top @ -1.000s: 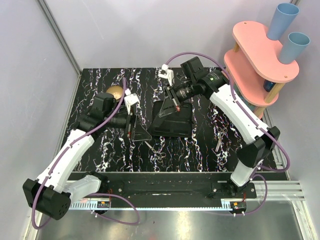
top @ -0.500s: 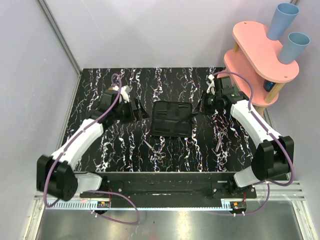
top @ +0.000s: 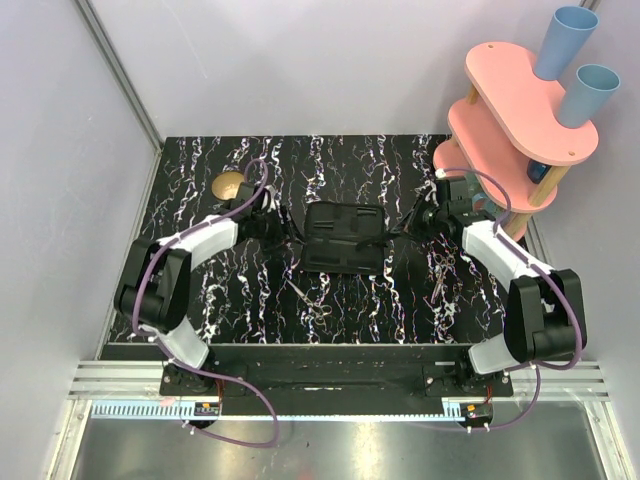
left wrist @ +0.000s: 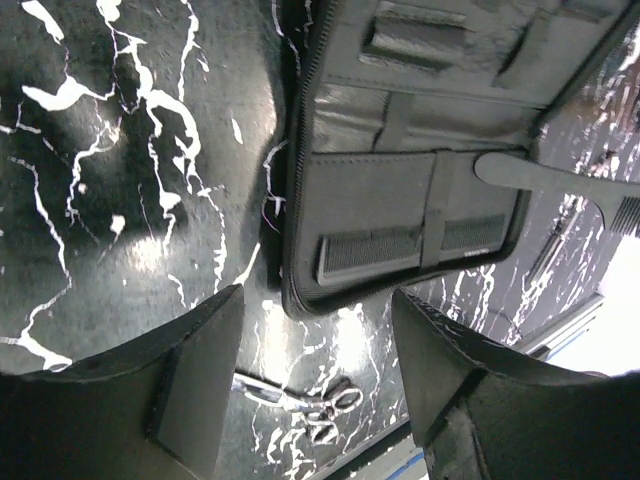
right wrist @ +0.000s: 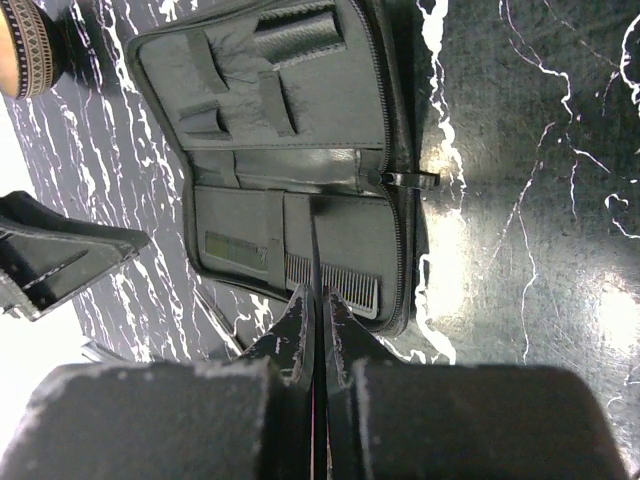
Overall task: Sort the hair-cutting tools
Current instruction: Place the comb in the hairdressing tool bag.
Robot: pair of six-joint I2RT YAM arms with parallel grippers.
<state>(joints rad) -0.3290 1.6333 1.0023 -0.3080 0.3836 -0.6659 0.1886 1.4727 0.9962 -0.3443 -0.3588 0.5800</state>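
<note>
2 scissor spots: front scissors [top: 308,299] lie flat on table [top: 350,160] just in front of case [top: 345,238]. Right-side scissors [top: 440,272] lie flat beside case's R edge, close to R forearm [top: 495,255]; can't tell if 1 pair or more there.
Case: black folding case, open & flat mid-table. Comb [left wrist: 368,256] sits in near pocket. No scissors seen in any slot, so sorting looks barely begun.
L gripper [left wrist: 318,305]: jaws apart, nothing btwn them. Low by case's L edge; front scissors show in its view, nearer the arm bases.
R gripper [right wrist: 317,295]: jaws pressed together at case's R side, tips pointing over comb pocket. Can't tell if anything thin is pinched.
Case corner: sits right ahead of open L jaws. Closing here would prob. nip its rim & drag case, not a tool.
Glossy top: scissors are thin & flat on it. Pads may skate over or flick them away unless they come down square across the blades.
Marbled veins: silvery blades blend w/ white streaks, so it's easy to misjudge where a pair lies.
R forearm sweep: could shove right-side scissors twd table edge.
Both wrists: near case at once; a reach across it could bump fingers.
Brass bowl [top: 230,184]: far L, well apart from the tools; low risk.
</note>
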